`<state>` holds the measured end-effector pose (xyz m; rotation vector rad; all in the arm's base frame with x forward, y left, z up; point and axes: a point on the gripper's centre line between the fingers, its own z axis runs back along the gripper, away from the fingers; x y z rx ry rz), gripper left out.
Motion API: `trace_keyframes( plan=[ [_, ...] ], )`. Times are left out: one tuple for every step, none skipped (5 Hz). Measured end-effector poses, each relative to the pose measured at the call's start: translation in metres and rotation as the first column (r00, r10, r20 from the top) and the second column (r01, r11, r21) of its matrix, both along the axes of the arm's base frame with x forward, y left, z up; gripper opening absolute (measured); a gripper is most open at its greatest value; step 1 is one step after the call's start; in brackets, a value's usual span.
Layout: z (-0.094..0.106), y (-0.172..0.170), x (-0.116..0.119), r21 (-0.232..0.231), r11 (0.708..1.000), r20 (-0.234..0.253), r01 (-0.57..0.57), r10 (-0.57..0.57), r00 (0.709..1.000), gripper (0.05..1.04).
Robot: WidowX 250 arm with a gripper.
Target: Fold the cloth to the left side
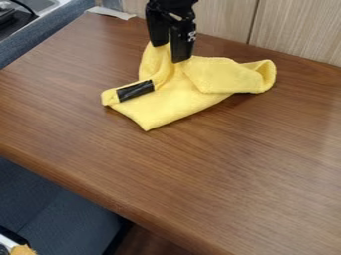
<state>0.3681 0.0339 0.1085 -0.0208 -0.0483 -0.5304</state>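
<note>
Cloth [176, 99]: yellow, positioned on the far half of the wooden surface [200, 174], beneath the black hand [168, 53]. The hand points downward at the far side of the cloth. Its two fingers [181, 47] stand partly apart, with yellow fabric at and between the tips; from where I stand, I cannot tell whether the fabric is clamped.

Below the fingertips, the fabric rises in a bunched ridge. Right of this ridge as viewed, a flap lies over the cloth and ends in a rounded, raised loop. To the left, a black strip [135, 90] crosses a narrow folded end. A pointed corner lies flat toward the near side.

Outward from the cloth: light wood-grain panels [293, 30] stand behind the far edge of the surface. A pale flat piece [110, 12] rests at the far left corner. Blue-grey upholstery [57, 209] sits below the near edge.
</note>
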Motion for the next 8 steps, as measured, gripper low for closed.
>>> trace_keyframes(
  plan=[
    [-0.002, -0.003, 0.000, 0.032, 0.999, -0.010, 0.011, -0.011, 1.000, 0.663],
    [-0.006, -0.005, 0.000, 0.054, 0.998, -0.009, 0.015, -0.014, 1.000, 0.359],
    [-0.008, -0.007, -0.001, 0.060, 0.998, -0.008, 0.021, -0.021, 1.000, 0.148],
    [-0.009, -0.007, -0.002, 0.059, 0.998, -0.012, 0.020, -0.019, 1.000, 0.060],
    [-0.010, -0.008, -0.002, 0.056, 0.998, -0.015, 0.018, -0.017, 1.000, 0.053],
    [0.011, -0.015, -0.008, 0.052, 0.998, 0.007, 0.026, -0.027, 1.000, 0.053],
    [0.025, -0.034, -0.022, 0.041, 0.996, 0.031, 0.082, -0.083, 0.996, 0.053],
    [0.031, -0.056, -0.045, 0.051, 0.989, 0.041, 0.140, -0.142, 0.989, 0.053]
  ],
)
